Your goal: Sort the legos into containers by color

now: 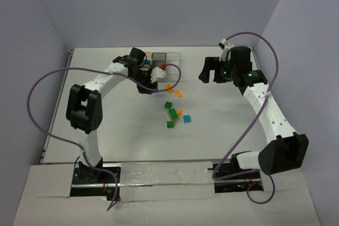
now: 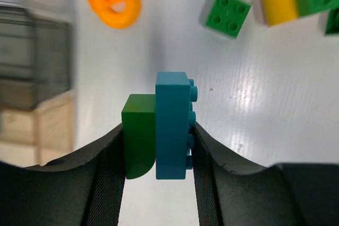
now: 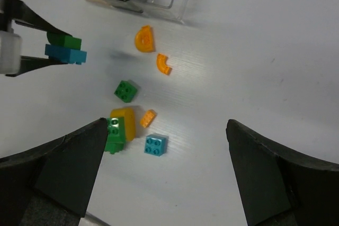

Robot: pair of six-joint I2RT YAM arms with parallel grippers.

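My left gripper (image 2: 159, 133) pinched a teal brick (image 2: 172, 125) and green brick (image 2: 139, 133), stuck together. It hung just on the near side of the containers (image 1: 166, 56).

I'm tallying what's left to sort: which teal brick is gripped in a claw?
The long teal brick, pinched in the left claw beside a green piece. The square teal brick lies on the table.

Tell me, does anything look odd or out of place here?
Yes. The left gripper pinches two small plastic pieces at once: a teal studded brick and a green rounded brick, pressed side by side. Two colours in one grasp looks odd for sorting by colour.
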